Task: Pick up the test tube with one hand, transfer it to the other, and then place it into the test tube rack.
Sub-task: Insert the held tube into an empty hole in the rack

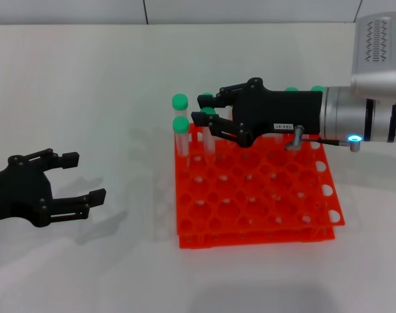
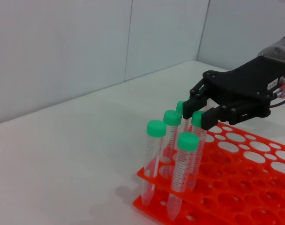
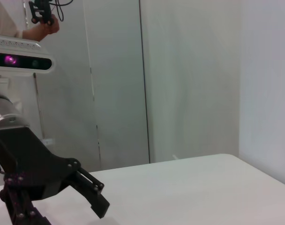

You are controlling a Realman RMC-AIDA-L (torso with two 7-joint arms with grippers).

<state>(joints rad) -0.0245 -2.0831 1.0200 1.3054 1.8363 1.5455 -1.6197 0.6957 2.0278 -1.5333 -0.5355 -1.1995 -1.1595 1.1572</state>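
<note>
Your white desk (image 1: 87,85) carried the orange-red test tube rack (image 1: 263,208), wide and mostly unfilled, with a few green-capped tubes (image 2: 154,159) standing mostly in its far-left corner holes. The right pincer (image 1: 204,109) reached over that corner and pinched the test tube (image 2: 197,140) just under its cap, the tube upright among its neighbours and apparently already down in a hole. The left pincer (image 1: 84,176) hung spread and holding nothing above the desk, well left of the rack. I judged that pulling away too soon or sideways could drag the tube out or knock the tubes beside it, since the fingers sat so close to those caps.
</note>
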